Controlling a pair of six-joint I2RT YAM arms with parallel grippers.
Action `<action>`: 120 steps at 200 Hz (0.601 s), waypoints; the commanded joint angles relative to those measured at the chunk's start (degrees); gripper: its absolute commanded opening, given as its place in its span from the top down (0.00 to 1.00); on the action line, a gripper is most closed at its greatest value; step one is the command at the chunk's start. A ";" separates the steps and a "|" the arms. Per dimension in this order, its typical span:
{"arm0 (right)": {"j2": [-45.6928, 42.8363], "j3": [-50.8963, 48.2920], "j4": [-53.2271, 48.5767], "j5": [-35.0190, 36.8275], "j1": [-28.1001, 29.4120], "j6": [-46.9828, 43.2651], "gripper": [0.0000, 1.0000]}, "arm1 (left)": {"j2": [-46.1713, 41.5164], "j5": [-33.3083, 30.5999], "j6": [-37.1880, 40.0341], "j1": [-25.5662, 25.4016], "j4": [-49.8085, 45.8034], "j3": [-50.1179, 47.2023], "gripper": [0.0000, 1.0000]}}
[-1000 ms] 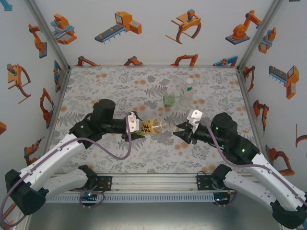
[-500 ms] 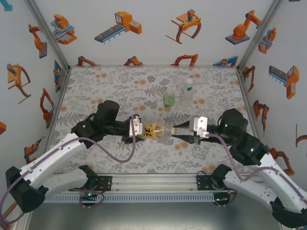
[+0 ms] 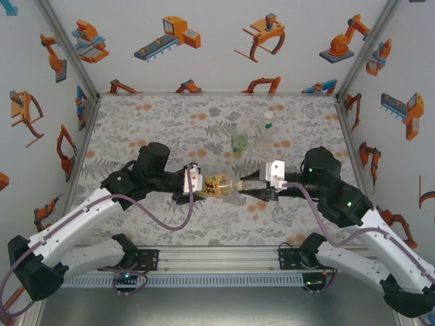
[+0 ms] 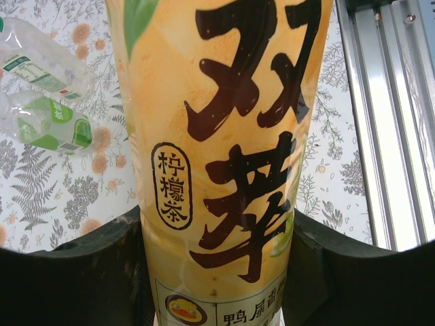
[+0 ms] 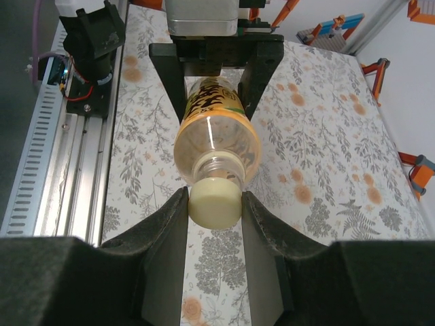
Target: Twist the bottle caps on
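Your right claw (image 5: pixel 215 204) is closed narrowly on the pale cap (image 5: pixel 215 197), one finger pressed to each side of it. The cap sits on the neck of the tea bottle (image 5: pixel 216 132), which is held level just ahead of those fingers. At the bottle's far end, your left claw (image 4: pixel 217 272) is clamped on the labelled body, jaws tight against both sides. Beyond both claws, well apart from them, a green bottle (image 3: pixel 239 141) and a clear bottle (image 3: pixel 266 132) stand on the table (image 3: pixel 149 122).
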 commanded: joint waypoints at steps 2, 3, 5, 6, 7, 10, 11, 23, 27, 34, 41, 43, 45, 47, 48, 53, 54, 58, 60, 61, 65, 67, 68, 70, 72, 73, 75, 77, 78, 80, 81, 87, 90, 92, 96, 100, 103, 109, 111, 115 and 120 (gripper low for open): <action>0.44 2.09 0.66 -1.67 0.29 -0.74 0.91 | 0.12 0.70 1.23 -0.41 -0.56 1.66 1.00; 0.51 2.12 0.62 -1.67 0.32 -0.83 0.91 | 0.10 0.74 1.24 -0.45 -0.56 1.66 1.00; 0.56 2.13 0.54 -1.55 0.31 -0.83 0.91 | 0.13 0.76 1.24 -0.42 -0.58 1.65 1.00; 0.61 2.18 0.51 -1.57 0.29 -0.83 0.91 | 0.10 0.76 1.25 -0.41 -0.57 1.65 1.00; 0.59 2.20 0.50 -1.57 0.28 -0.83 0.91 | 0.09 0.77 1.25 -0.50 -0.56 1.61 1.00; 0.68 2.21 0.42 -1.54 0.34 -0.89 0.91 | 0.14 0.77 1.21 -0.50 -0.60 1.64 1.00; 0.72 2.27 0.41 -1.60 0.35 -0.90 0.91 | 0.11 0.77 1.23 -0.50 -0.58 1.65 1.00; 0.90 2.56 0.22 -1.66 0.32 -1.00 0.91 | 0.13 0.72 1.24 -0.51 -0.65 1.74 1.00; 0.99 2.56 0.22 -1.66 0.28 -1.00 0.91 | 0.16 0.75 1.29 -0.57 -0.65 1.69 1.00; 1.16 2.73 0.07 -1.78 0.28 -1.09 0.91 | 0.17 0.80 1.29 -0.54 -0.62 1.72 1.00; 1.27 2.80 0.00 -1.99 0.30 -1.25 0.91 | 0.19 0.94 1.33 -0.55 -0.73 1.74 1.00; 1.34 2.83 0.03 -2.01 0.28 -1.26 0.91 | 0.17 0.99 1.33 -0.51 -0.71 1.72 1.00; 1.34 2.86 -0.02 -2.01 0.32 -1.33 0.91 | 0.16 1.02 1.33 -0.54 -0.71 1.73 1.00; 1.36 2.85 -0.04 -2.01 0.35 -1.39 0.91 | 0.21 1.05 1.33 -0.55 -0.70 1.74 1.00; 1.36 2.89 -0.08 -2.06 0.35 -1.42 0.91 | 0.21 1.08 1.33 -0.57 -0.68 1.72 1.00; 1.55 3.06 -0.32 -2.08 0.36 -1.70 0.91 | 0.27 1.15 1.33 -0.59 -0.68 1.74 1.00; 1.59 3.04 -0.35 -2.14 0.31 -1.79 0.91 | 0.31 1.18 1.33 -0.58 -0.71 1.74 1.00; 1.78 3.19 -0.66 -2.25 0.34 -2.06 0.91 | 0.30 1.16 1.32 -0.58 -0.72 1.72 1.00; 1.89 3.39 -0.88 -2.29 0.29 -2.21 0.91 | 0.35 1.13 1.31 -0.63 -0.73 1.73 1.00; 1.93 3.42 -0.94 -2.33 0.32 -2.27 0.91 | 0.39 1.17 1.32 -0.65 -0.69 1.74 1.00; 2.06 3.68 -1.27 -2.47 0.34 -2.44 0.91 | 0.40 1.14 1.33 -0.67 -0.73 1.69 1.00; 2.17 3.82 -1.47 -2.57 0.31 -2.53 0.91 | 0.38 1.19 1.36 -0.74 -0.73 1.73 1.00; 2.25 3.86 -1.50 -2.64 0.33 -2.60 0.91 | 0.40 1.20 1.39 -0.70 -0.78 1.78 1.00; 2.27 4.00 -1.68 -2.70 0.31 -2.65 0.91 | 0.42 1.14 1.41 -0.72 -0.81 1.79 1.00; 2.42 4.08 -1.81 -2.82 0.35 -2.78 0.91 | 0.43 1.17 1.42 -0.68 -0.82 1.80 1.00; 2.46 4.16 -1.89 -2.81 0.35 -2.81 0.91 | 0.43 1.19 1.42 -0.68 -0.82 1.81 1.00; 2.58 4.25 -2.02 -2.85 0.31 -2.95 0.91 | 0.45 1.14 1.38 -0.69 -0.87 1.82 1.00; 2.66 4.38 -2.12 -2.99 0.32 -3.03 0.91 | 0.43 1.14 1.41 -0.68 -0.90 1.83 1.00; 2.71 4.45 -2.18 -2.99 0.30 -3.03 0.91 | 0.47 1.18 1.42 -0.72 -0.90 1.83 1.00; 2.76 4.50 -2.27 -3.05 0.28 -3.09 0.91 | 0.44 1.20 1.42 -0.79 -0.91 1.83 1.00; 2.81 4.55 -2.30 -3.10 0.32 -3.10 0.91 | 0.43 1.20 1.38 -0.82 -0.91 1.78 1.00; 3.08 4.76 -2.48 -3.25 0.29 -3.24 0.91 | 0.43 1.20 1.46 -0.76 -0.91 1.78 1.00; 3.18 4.86 -2.58 -3.45 0.29 -3.28 0.91 | 0.44 1.17 1.48 -0.80 -0.91 1.78 1.00; 3.22 4.97 -2.58 -3.47 0.34 -3.37 0.91 | 0.45 1.20 1.48 -0.81 -0.91 1.79 1.00; 3.44 5.11 -2.75 -3.63 0.36 -3.50 0.91 | 0.43 1.21 1.50 -0.84 -0.91 1.78 1.00; 3.64 5.27 -2.91 -3.89 0.36 -3.64 0.91 | 0.44 1.20 1.51 -0.85 -0.91 1.76 1.00; 3.81 5.49 -3.08 -4.01 0.30 -3.72 0.91 | 0.43 1.17 1.51 -0.87 -0.91 1.77 1.00; 4.11 5.76 -3.47 -4.24 0.34 -3.96 0.91 | 0.47 1.21 1.51 -0.85 -1.00 1.78 1.00; 4.20 5.81 -3.58 -4.33 0.31 -4.03 0.91 | 0.39 1.21 1.55 -0.85 -1.00 1.84 1.00; 4.39 6.06 -3.89 -4.53 0.36 -4.22 0.91 | 0.41 1.18 1.60 -0.86 -1.04 1.76 1.00; 4.58 6.36 -4.35 -4.76 0.34 -4.54 0.91 | 0.43 1.12 1.60 -0.94 -1.08 1.91 1.00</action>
